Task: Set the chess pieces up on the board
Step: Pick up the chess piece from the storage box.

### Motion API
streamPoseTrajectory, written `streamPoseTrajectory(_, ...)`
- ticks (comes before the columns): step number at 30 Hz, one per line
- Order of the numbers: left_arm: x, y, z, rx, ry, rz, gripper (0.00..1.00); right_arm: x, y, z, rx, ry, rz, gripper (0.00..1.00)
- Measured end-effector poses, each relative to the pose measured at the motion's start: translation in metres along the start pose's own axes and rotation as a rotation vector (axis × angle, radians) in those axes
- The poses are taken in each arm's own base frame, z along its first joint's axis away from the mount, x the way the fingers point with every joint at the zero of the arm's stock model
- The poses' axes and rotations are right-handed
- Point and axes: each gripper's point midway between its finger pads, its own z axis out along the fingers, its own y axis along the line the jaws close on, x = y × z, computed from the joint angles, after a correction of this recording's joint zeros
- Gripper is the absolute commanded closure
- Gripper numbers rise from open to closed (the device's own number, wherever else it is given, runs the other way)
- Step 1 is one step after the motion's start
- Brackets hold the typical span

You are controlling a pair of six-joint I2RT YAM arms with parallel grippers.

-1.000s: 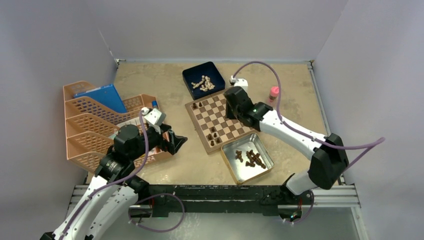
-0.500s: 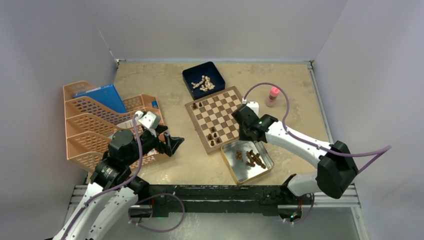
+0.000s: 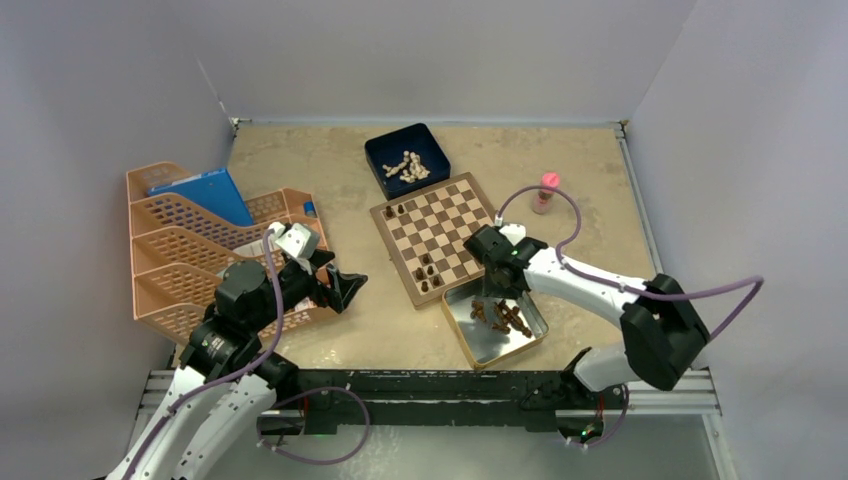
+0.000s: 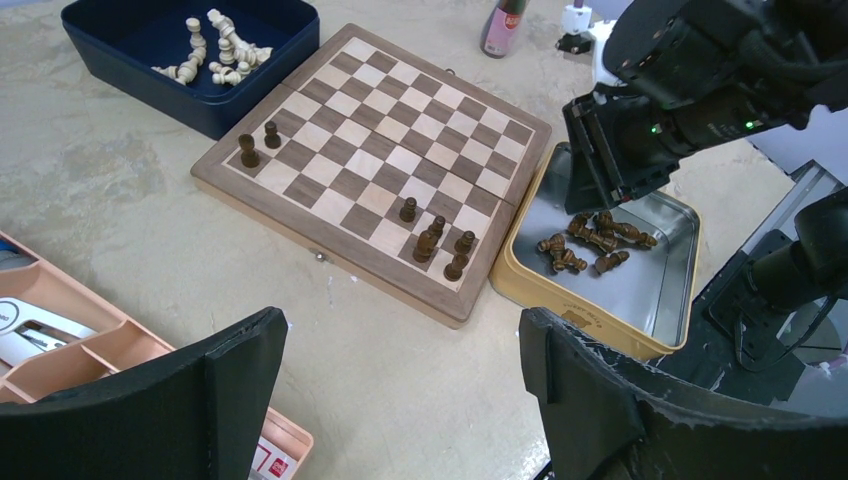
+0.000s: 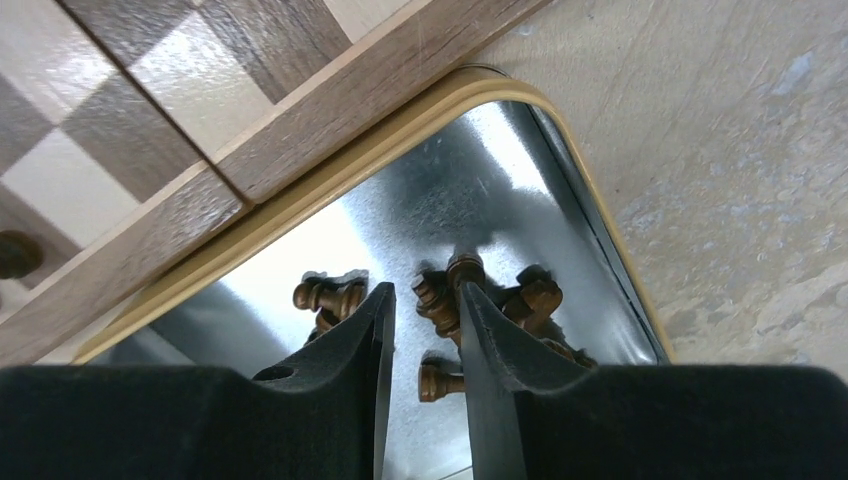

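From above, the board (image 3: 440, 222) lies in the middle of the worktop (image 3: 300, 160), with only a few dark chess pieces (image 3: 427, 272) standing on it. Most of the others lie in a heap in the silver tin (image 3: 488, 348), just beside the board's near corner. My right claw (image 3: 497, 290) hangs over the tin, pointing down. I judge it is there to fetch the next piece. My left claw (image 3: 345, 288) waits near the orange trays (image 3: 175, 260), well apart from the board, so it is not in the way.

In the left wrist view, the left claw (image 4: 395, 345) stands wide open and holds nothing. It looks across the board towards the tin. The pale chessmen (image 4: 215, 45) rest in the blue box (image 4: 120, 35).

In the right wrist view, the right claw (image 5: 425, 295) has its fingers only a little apart, and nothing is between them. The heap (image 5: 530, 295) lies under the tips and to the side. The pieces lie on their sides and touch each other, so I think this narrow gap is meant to take only one.
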Motion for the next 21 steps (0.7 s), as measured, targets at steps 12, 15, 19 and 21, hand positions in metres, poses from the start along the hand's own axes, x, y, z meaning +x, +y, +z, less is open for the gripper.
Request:
streamPoseTrajectory(12,0.0,0.0,0.0,0.002,-0.002,0.001,0.14,0.009,-0.008,0.015,0.069,0.021,0.019,0.66)
streamPoseTrajectory(15,0.0,0.0,-0.001,0.002,-0.002,0.001,0.14,0.006,-0.009,0.014,0.077,0.012,0.029,0.63)
streamPoseTrajectory(19,-0.001,-0.001,-0.001,0.002,-0.005,0.002,0.14,-0.002,-0.016,0.009,0.117,-0.019,0.058,0.61)
streamPoseTrajectory(21,-0.001,-0.001,-0.001,0.002,-0.005,0.002,0.14,-0.003,-0.02,0.009,0.141,-0.024,0.07,0.61)
